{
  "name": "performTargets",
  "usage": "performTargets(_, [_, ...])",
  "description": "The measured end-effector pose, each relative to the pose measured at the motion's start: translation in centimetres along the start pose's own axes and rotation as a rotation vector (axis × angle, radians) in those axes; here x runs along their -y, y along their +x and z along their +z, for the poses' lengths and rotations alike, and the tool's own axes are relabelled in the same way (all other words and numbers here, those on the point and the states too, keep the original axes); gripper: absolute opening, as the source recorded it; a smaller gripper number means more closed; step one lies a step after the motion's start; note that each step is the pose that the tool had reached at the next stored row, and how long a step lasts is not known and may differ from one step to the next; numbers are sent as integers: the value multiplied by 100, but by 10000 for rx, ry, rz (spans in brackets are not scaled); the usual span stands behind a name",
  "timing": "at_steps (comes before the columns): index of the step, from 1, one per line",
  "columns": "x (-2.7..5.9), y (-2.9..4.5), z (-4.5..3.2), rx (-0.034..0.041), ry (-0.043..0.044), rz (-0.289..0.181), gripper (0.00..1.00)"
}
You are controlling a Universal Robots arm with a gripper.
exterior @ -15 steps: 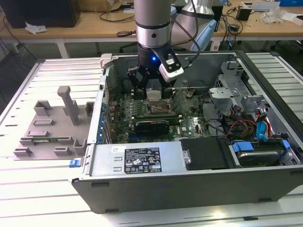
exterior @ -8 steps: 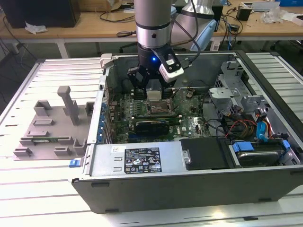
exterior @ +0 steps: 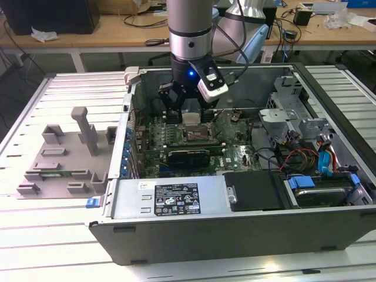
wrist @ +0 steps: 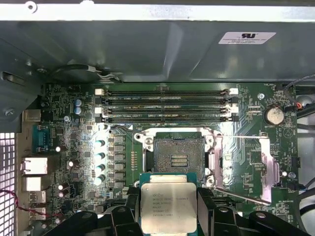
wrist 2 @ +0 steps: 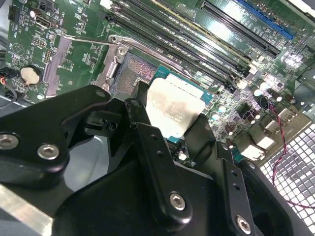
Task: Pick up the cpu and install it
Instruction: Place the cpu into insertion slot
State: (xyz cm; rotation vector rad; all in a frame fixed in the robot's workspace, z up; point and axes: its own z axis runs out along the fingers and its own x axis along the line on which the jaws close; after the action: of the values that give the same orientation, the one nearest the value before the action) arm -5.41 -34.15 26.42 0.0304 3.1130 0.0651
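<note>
Inside the open computer case (exterior: 235, 229) on the slatted table (exterior: 59, 247), your gripper (exterior: 189, 113) pinches the cpu (wrist: 169, 206) just beside the empty socket (wrist: 178, 158). I judge you're mid-carry; seating it calls for square, level alignment.

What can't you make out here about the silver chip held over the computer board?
1. Underside of the cpu: it faces away in both wrist views.
2. Its two gripped edges: covered by the black fingers in the first wrist view.
3. Height of the cpu above the socket: the wrist views look down along the fingers, and it is too small in the exterior view.
4. Socket pins: too fine to tell apart.
</note>
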Motion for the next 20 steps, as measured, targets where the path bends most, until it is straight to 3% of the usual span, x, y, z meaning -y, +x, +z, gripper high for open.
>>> performTargets(3, [0, -1, 0, 7, 4, 165, 55])
performTargets(8, [0, 0, 0, 49, 31, 1162, 55])
performTargets(20, [0, 0, 0, 113, 74, 2685, 55])
